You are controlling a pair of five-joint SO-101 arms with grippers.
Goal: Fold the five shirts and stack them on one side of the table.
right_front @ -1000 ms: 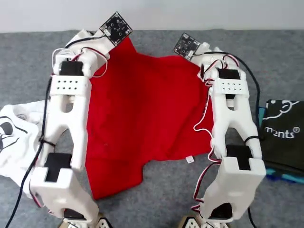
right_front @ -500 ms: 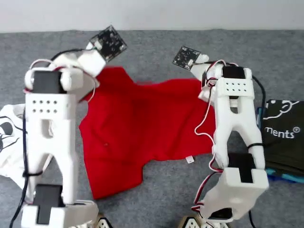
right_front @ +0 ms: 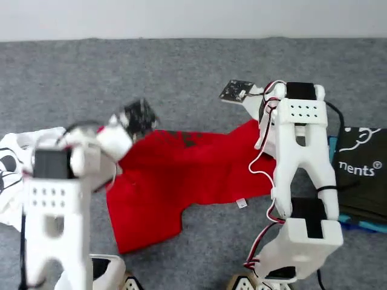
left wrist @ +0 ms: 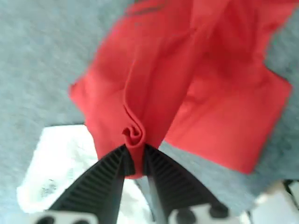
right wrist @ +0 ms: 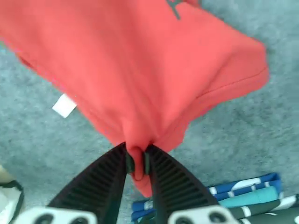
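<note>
1. The red shirt (right_front: 181,181) lies on the grey worktop (right_front: 181,66). Its loose part is spread toward the arm bases, and its long axis runs left to right.
2. The left end effector (left wrist: 134,154) is clenched on a bunched fold beside the white shirt (right_front: 15,163). The right end effector (right wrist: 138,161) pinches the opposite corner, near the dark folded stack (right_front: 363,175).
3. The wrist views show both pinches. The high view hides them under the wrists, but suggests the left is slightly nearer the bases.

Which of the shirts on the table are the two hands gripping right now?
The red shirt, pinched by the left hand and right hand; the white shirt and dark shirt lie off to the sides.
</note>
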